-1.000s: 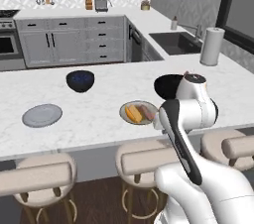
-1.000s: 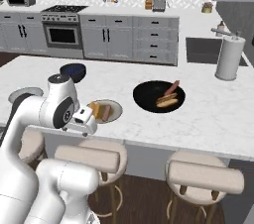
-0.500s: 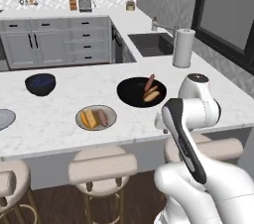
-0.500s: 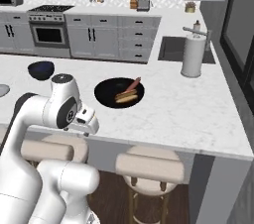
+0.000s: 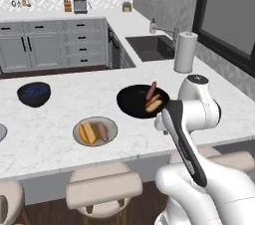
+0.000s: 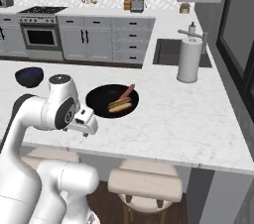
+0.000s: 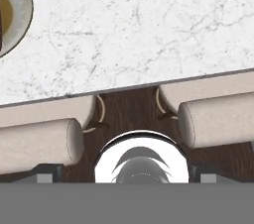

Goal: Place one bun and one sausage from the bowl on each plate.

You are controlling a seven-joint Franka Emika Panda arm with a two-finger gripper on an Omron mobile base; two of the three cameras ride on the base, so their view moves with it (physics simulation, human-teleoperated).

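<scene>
The hand (image 6: 85,121) hung open and empty above the worktop's (image 5: 55,144) front edge, near the black bowl (image 5: 132,104) holding a bun (image 5: 154,104) and sausage (image 5: 152,89).

Two buns (image 5: 153,103), two sausages (image 5: 151,89), two bowls (image 5: 130,103), two plates (image 5: 79,137), three stools (image 5: 104,191).

Kitchen: stove (image 6: 41,14), sink (image 5: 152,48), cabinets (image 6: 101,39).

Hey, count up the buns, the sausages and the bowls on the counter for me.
Buns: 2
Sausages: 2
Bowls: 2
Total: 6
</scene>
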